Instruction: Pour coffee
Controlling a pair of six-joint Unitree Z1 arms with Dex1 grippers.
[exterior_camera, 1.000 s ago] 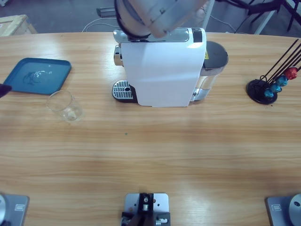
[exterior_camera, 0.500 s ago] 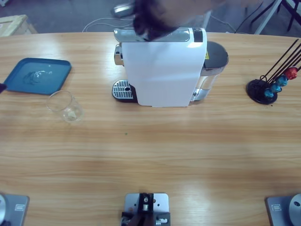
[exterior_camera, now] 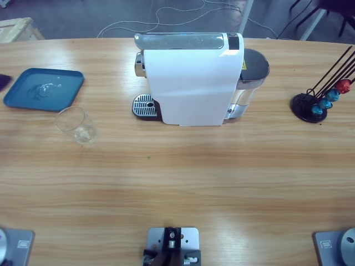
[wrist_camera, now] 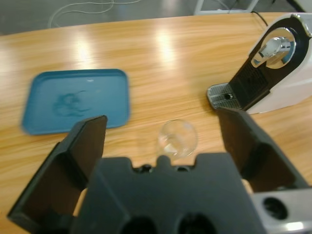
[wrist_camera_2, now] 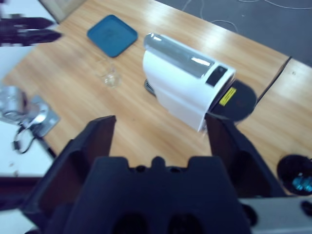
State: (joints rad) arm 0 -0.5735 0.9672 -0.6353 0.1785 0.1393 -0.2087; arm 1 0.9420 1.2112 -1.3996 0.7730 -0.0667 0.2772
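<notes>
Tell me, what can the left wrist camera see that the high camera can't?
Only the left wrist view shows both fingers of the left gripper, spread open, and the coffee machine's shiny spout end. Only the high view shows the capsule rack and the machine's water tank. Both show the blue tray, the empty glass, the drip grate and the wooden table.

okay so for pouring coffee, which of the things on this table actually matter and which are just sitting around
For the job:
coffee machine with its drip grate
empty glass, standing beside the machine, not under the spout
left gripper, open, facing the glass

Just lying about:
blue tray
capsule rack with coloured capsules

No coffee is visible.
</notes>
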